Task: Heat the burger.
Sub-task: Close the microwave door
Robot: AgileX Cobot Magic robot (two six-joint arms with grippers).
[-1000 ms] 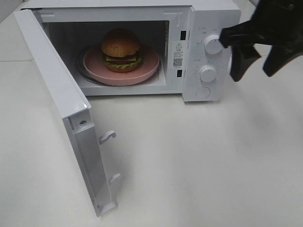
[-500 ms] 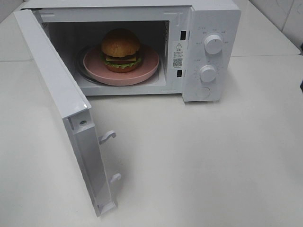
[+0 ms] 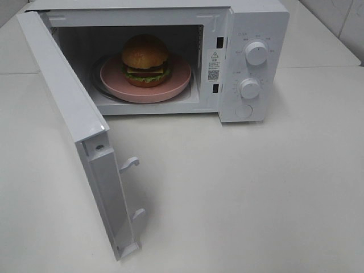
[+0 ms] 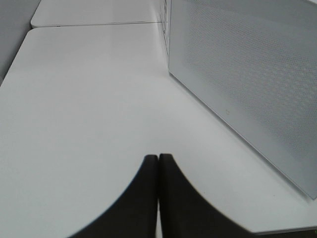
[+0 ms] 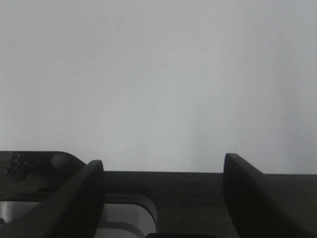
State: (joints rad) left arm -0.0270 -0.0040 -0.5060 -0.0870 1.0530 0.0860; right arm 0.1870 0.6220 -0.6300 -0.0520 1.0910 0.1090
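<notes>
Microwave point(image 3: 259, 23), white, boxy, stands at the back of the table point(image 3: 256, 187). Its door point(image 3: 68, 102) is swung wide to the left, with two latch hooks showing on its inner edge.

Cavity holds:
- the burger point(image 3: 145, 57), glossy brown bun, lettuce and cheese at the rim, sitting upright at the centre of a round pink plate point(image 3: 179, 79)
- the plate rests on a glass turntable point(image 3: 98, 79)

Control panel to the right of the cavity carries two round white knobs point(image 3: 256, 53), one above the other.

Table surface is matt, off-white and smooth. A seam runs across it level with the microwave.

Left gripper point(image 4: 158, 156): dark curved fingers pressed together, clenched on nothing, low over the table beside a white dot-perforated panel point(image 4: 247, 74).

Right gripper point(image 5: 162, 161): fingers spread wide, released, nothing between them, facing a plain pale surface.
</notes>
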